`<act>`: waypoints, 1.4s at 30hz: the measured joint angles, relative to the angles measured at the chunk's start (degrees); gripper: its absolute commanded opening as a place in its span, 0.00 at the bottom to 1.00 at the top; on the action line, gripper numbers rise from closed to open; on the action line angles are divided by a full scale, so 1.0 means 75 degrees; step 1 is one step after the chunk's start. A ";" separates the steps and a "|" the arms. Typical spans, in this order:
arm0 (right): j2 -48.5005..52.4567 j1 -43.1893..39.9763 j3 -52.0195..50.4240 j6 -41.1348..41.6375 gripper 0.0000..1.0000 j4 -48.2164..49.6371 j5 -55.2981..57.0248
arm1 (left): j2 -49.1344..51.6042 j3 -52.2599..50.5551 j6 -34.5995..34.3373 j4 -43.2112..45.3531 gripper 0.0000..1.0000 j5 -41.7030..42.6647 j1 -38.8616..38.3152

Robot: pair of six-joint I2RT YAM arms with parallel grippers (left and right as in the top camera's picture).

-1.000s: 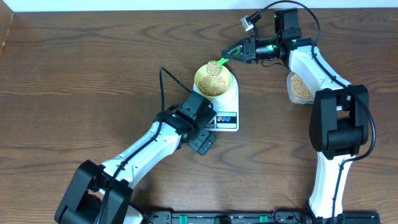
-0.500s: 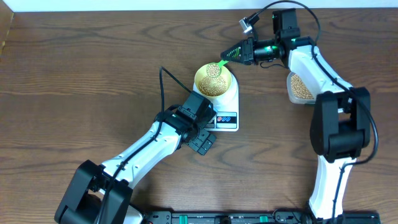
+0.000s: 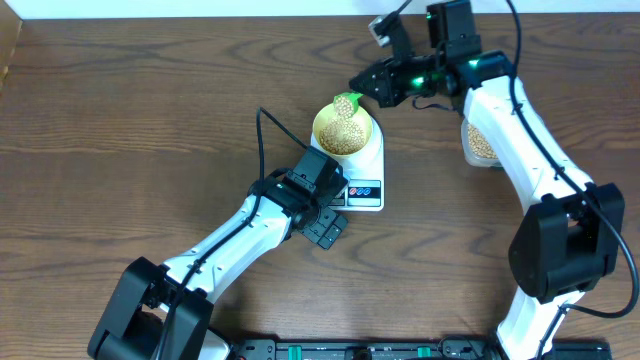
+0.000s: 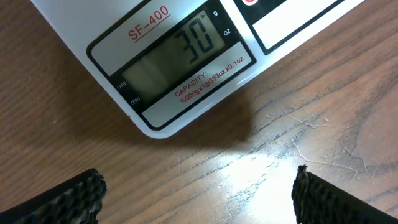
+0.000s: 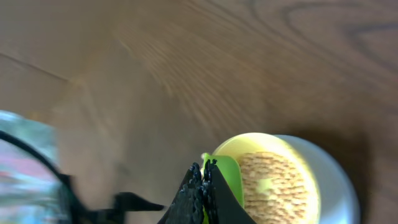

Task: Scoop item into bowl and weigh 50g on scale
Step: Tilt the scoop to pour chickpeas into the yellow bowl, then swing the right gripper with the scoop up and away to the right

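The pale yellow bowl (image 3: 342,131) stands on the white scale (image 3: 366,178) and holds a heap of tan beans (image 3: 343,131). My right gripper (image 3: 366,88) is shut on the handle of a green scoop (image 3: 348,101), whose head hangs tilted over the bowl's far rim. The right wrist view shows the scoop (image 5: 227,176) beside the beans (image 5: 273,186) in the bowl (image 5: 264,140). My left gripper (image 4: 199,199) is open and empty over bare wood just in front of the scale (image 4: 74,37). The scale's display (image 4: 177,59) reads 30 g.
A clear plastic tub (image 3: 483,141) with more beans stands on the table to the right of the scale, partly under my right arm. The wooden table (image 3: 130,130) lies bare to the left.
My right arm has risen and turned, lifting the scoop over the bowl's far rim and tilting it. The left arm has not moved.
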 measured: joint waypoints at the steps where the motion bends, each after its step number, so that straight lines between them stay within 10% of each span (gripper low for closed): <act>1: -0.0012 0.0073 0.0000 -0.0221 0.01 -0.0032 0.0227 | 0.0000 0.0000 -0.0003 0.0000 0.98 0.0000 0.0000; 24: -0.0012 0.1547 0.0000 -0.4613 0.01 -0.0364 0.3550 | 0.0000 0.0000 -0.0003 0.0000 0.98 0.0000 0.0000; 42: -0.0012 0.0868 0.0583 -0.3960 0.01 -0.0510 0.2451 | -0.0003 0.0000 0.0000 -0.0003 0.98 0.0000 0.0000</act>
